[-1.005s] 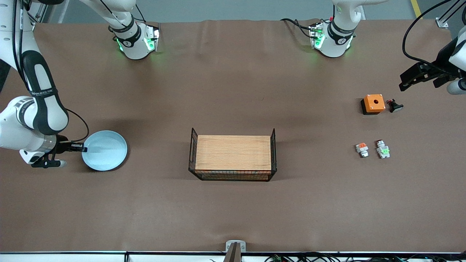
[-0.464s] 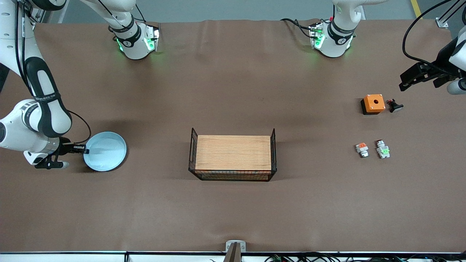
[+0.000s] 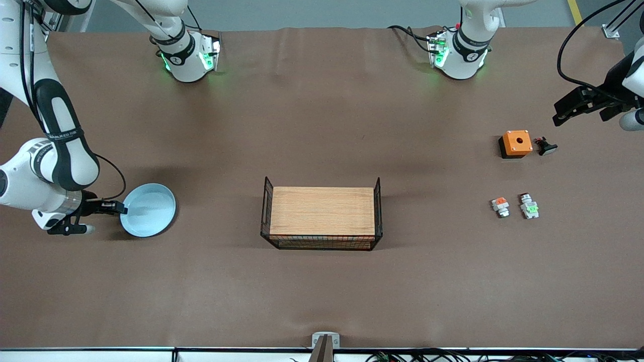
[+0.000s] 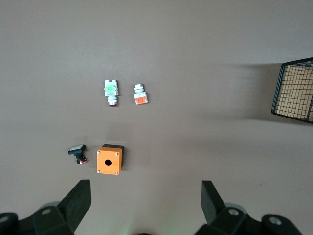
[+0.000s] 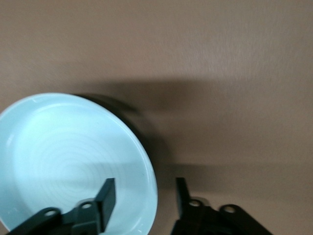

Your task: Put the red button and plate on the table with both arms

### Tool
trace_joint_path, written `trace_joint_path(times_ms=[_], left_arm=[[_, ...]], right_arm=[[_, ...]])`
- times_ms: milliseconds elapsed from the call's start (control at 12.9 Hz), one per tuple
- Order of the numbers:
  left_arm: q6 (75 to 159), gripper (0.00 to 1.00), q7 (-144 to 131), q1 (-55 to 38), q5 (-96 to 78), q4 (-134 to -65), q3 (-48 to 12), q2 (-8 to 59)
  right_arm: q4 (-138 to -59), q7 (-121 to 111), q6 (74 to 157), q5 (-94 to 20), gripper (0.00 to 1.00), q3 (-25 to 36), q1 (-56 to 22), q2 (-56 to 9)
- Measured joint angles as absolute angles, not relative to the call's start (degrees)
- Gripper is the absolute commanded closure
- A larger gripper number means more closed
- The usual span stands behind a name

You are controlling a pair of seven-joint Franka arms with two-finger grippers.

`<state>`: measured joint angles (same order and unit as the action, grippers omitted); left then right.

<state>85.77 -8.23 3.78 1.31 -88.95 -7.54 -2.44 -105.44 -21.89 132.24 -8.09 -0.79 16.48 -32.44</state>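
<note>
The bench (image 3: 322, 125) is one broad brown matte sheet, faintly creased toward its 12 o'clock edge, where both arm bases stand and a strip of grey floor shows. Cables run along the 6 o'clock edge. At the centre sits a wooden board framed in black wire mesh (image 3: 322, 216).

The plate (image 3: 148, 209) is round, plain, pale blue with a shallow raised rim, at about 9 o'clock on the bench. The right hand (image 3: 113, 207) is opening to release its rim, one finger inside the dish and one outside, and a dark shadow lies under the plate.

The red button (image 3: 529, 206) lies on the sheet at about 3 o'clock: tiny, white and silver, green block mid-body, dark-red cap pointing to 12. A twin with an orange block (image 3: 500, 206) lies just beside it at its 9 o'clock; an orange box with a hole (image 3: 515, 143) stands toward 12.

The left hand (image 3: 571, 108) waits with fingers spread, over the bench near that box.
</note>
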Motion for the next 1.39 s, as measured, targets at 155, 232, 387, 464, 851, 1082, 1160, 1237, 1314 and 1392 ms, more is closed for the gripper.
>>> trace_joint_path(times_ms=[155, 232, 387, 464, 851, 1082, 1160, 1237, 1314, 1392], left_arm=[[85.8, 0.01, -8.2, 3.8, 1.3, -89.0, -7.5, -2.4], [85.8, 0.01, -8.2, 3.8, 1.3, -89.0, -7.5, -2.4], [85.8, 0.01, -8.2, 3.8, 1.3, -88.9, -7.5, -2.4], [85.8, 0.01, -8.2, 3.8, 1.3, -88.9, -7.5, -2.4], [85.8, 0.01, -8.2, 3.8, 1.3, -88.9, -7.5, -2.5], [85.8, 0.01, -8.2, 3.8, 1.3, -88.9, -7.5, -2.5], [85.8, 0.01, -8.2, 3.8, 1.3, -88.9, -7.5, -2.5], [85.8, 0.01, -8.2, 3.8, 1.3, -88.9, -7.5, -2.5], [85.8, 0.01, -8.2, 3.8, 1.3, -88.9, -7.5, -2.5], [85.8, 0.01, -8.2, 3.8, 1.3, -88.9, -7.5, -2.5]], right_arm=[[-104.9, -19.6, 130.6, -8.2, 0.01, -1.2, 15.7, -30.1], [-104.7, -17.0, 129.3, -8.2, 0.01, -1.3, 14.8, -28.4], [-104.6, -12.3, 126.6, -8.0, 0.01, -1.3, 11.8, -24.4], [-104.6, -9.8, 125.1, -7.7, 0.01, -1.3, 10.3, -22.4], [-104.4, 1.7, 116.4, -4.8, 0.01, -1.4, 4.3, -13.0], [-102.0, 3.2, 109.8, -4.5, 0.0, -1.5, 3.1, -8.8], [-100.4, 3.2, 107.1, -4.5, 0.0, -1.5, 3.1, -7.9], [-98.6, 3.2, 104.4, -4.5, 0.0, -1.5, 3.1, -7.2], [-96.6, 3.2, 101.6, -4.5, 0.0, -1.5, 3.1, -6.6], [-94.5, 3.3, 99.0, -4.5, 0.0, -1.5, 3.0, -6.2]])
